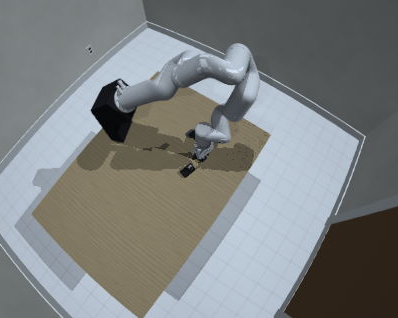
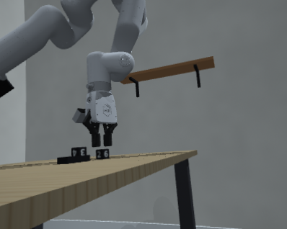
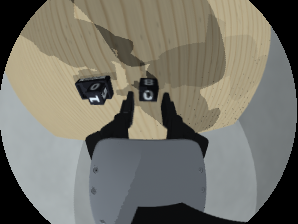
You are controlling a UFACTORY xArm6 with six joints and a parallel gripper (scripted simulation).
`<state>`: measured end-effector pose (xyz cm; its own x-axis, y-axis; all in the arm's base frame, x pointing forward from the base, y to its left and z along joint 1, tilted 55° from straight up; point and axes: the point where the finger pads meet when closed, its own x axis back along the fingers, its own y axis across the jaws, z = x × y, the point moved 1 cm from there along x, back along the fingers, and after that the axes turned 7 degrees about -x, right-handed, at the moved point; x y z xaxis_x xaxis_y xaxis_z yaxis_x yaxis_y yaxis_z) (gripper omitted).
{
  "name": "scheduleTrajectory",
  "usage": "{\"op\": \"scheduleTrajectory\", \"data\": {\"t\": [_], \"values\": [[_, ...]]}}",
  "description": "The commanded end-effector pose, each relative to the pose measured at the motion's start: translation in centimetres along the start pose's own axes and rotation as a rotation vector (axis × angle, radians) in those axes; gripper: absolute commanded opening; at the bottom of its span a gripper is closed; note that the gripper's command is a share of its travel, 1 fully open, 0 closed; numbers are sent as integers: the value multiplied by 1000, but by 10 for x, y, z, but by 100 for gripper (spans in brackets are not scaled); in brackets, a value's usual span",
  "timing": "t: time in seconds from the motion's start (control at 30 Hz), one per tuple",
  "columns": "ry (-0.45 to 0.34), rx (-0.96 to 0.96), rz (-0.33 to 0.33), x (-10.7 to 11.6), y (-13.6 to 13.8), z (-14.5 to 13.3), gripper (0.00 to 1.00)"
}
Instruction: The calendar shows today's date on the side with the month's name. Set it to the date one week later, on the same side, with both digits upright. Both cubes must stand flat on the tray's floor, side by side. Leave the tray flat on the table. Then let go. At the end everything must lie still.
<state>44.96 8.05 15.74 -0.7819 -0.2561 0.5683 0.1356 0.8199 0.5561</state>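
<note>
Two black cubes sit toward the far edge of the bench (image 2: 99, 180), nearer its right-hand corner. One cube (image 2: 79, 152) stands in the low black tray (image 2: 64, 160), showing a 3 and what looks like a 4 on its side. The other cube (image 2: 102, 153) rests outside the tray on the bare wood just beside it, with 2 and 6 on the faces in the exterior view. The gripper (image 2: 102, 143) hangs directly above that loose cube — fingers partly spread, holding nothing, tips clear of the cube's top. In the wrist view the cube (image 3: 147, 88) lies just beyond the fingertips — the tray (image 3: 92, 88) off to the left.
</note>
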Motion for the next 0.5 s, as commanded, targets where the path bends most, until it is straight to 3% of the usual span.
{"op": "scheduleTrajectory", "data": {"t": [0.0, 0.1, 0.47], "values": [[1, 0, -1, 27, 1, 0, 47], [1, 0, -1, 42, 1, 0, 47], [1, 0, -1, 63, 1, 0, 47]]}}
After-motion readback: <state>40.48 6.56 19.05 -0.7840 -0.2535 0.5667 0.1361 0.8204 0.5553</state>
